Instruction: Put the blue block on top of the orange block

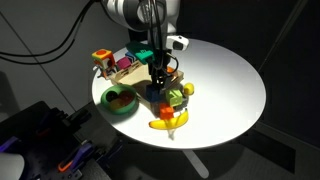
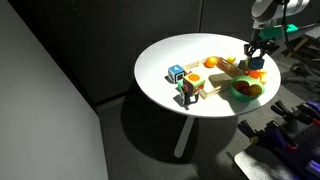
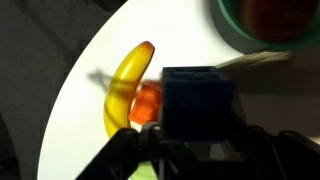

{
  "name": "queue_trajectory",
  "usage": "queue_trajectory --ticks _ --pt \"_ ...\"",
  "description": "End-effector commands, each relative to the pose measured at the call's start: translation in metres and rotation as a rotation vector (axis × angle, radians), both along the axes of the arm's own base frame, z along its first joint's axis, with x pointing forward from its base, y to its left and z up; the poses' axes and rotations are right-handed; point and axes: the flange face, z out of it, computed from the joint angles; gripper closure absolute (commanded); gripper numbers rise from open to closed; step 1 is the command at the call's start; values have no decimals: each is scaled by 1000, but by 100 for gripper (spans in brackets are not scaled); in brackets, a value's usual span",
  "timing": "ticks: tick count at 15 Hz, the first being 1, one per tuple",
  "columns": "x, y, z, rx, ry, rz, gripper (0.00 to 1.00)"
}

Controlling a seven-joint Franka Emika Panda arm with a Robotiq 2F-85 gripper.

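Note:
In the wrist view my gripper is shut on the dark blue block, which fills the space between the fingers. The orange block lies just left of the blue block and lower, partly hidden by it, touching the yellow banana. In an exterior view the gripper hangs over the clutter near the table's front, with the blue block below it and the orange block by the banana. In an exterior view the gripper is at the far right of the table.
A green bowl holding something stands beside the gripper and shows in the wrist view. A green object, a wooden toy tray and small toys share the round white table. The table edge is near the banana.

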Motion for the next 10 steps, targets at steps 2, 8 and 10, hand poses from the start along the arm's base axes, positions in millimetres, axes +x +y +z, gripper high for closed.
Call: queue_trajectory --ticks 2,8,10 --pt "11 -9 -3 -19 -28 3 68" --pt "18 -14 -9 -23 -43 2 68" --pt "21 -16 -10 -24 -44 -2 68"
